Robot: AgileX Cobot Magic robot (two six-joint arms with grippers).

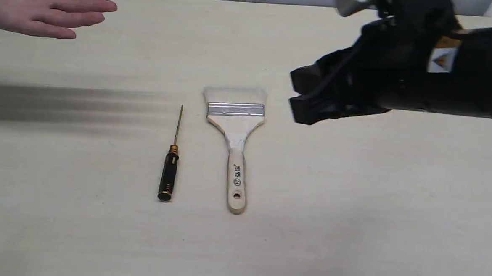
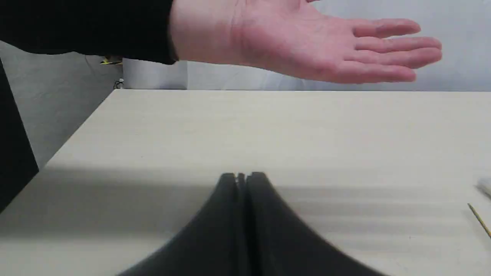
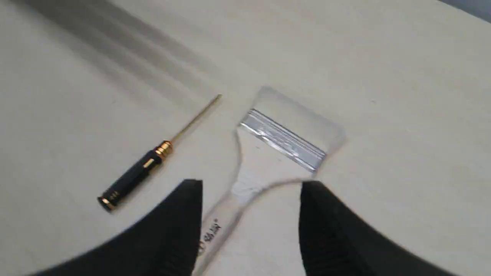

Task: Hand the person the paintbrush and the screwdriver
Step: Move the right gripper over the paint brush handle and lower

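The brush (image 1: 235,125) lies flat on the desk (image 1: 352,202) at the centre of the exterior frame, bristles toward the top, handle toward the bottom. The screwdriver (image 1: 170,164) lies just left of it, parallel, apart, shaft toward the top. The palm (image 1: 34,3) is held up and open at the upper left, above the desk, well apart from both tools.

The right hand (image 1: 298,96) hangs in the air at the upper right, beside the bristles, its fingers spread apart and holding nothing; its wrist view shows the brush between them, below. The left hand (image 2: 241,176) has its fingers pressed together, empty, low over the desk, with the palm beyond it.
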